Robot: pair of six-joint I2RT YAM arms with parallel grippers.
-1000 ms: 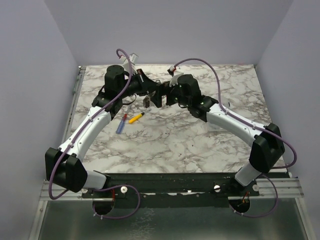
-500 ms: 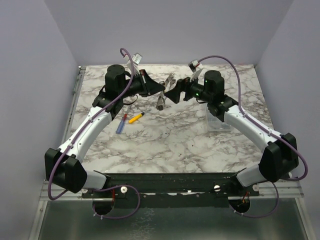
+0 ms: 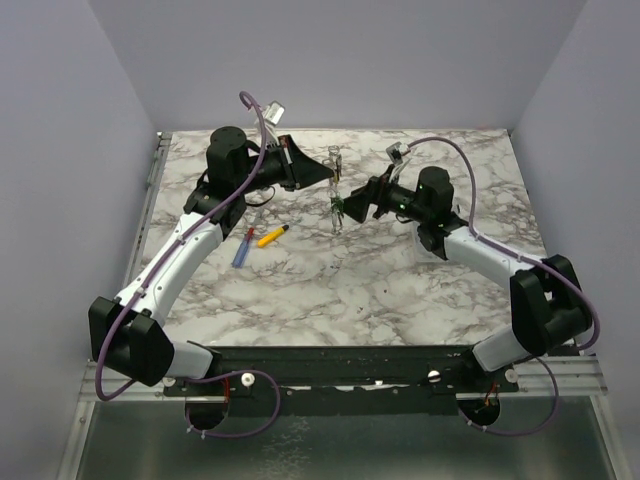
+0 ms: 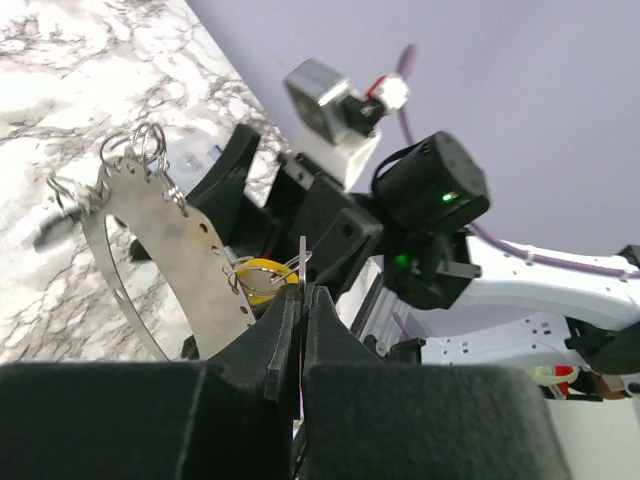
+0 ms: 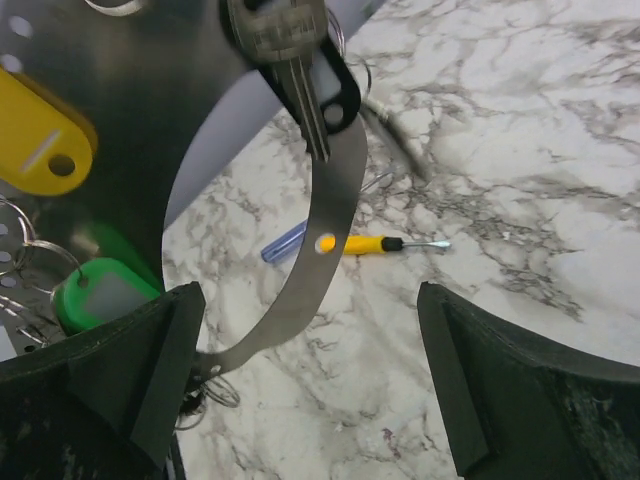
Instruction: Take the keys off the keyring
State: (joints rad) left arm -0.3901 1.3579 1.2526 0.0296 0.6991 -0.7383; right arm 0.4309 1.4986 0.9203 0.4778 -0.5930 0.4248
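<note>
The left pincer (image 4: 302, 298) is clenched on the perforated flat steel keyring band (image 4: 190, 250), hanging it above the counter (image 3: 400, 290) near its far edge. The right pincer (image 5: 310, 300) gapes wide beside it. The black-headed key (image 5: 290, 50), yellow tag (image 5: 40, 130) and green tag (image 5: 100, 295) all hang attached, so removal looks unstarted.

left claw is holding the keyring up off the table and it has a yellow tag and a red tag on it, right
Not quite: the second tag is green, not red. The right wrist view shows the green tag just below the yellow tag on the keyring. The rest holds: the left claw is shut on the keyring, holding it up off the table.
</note>
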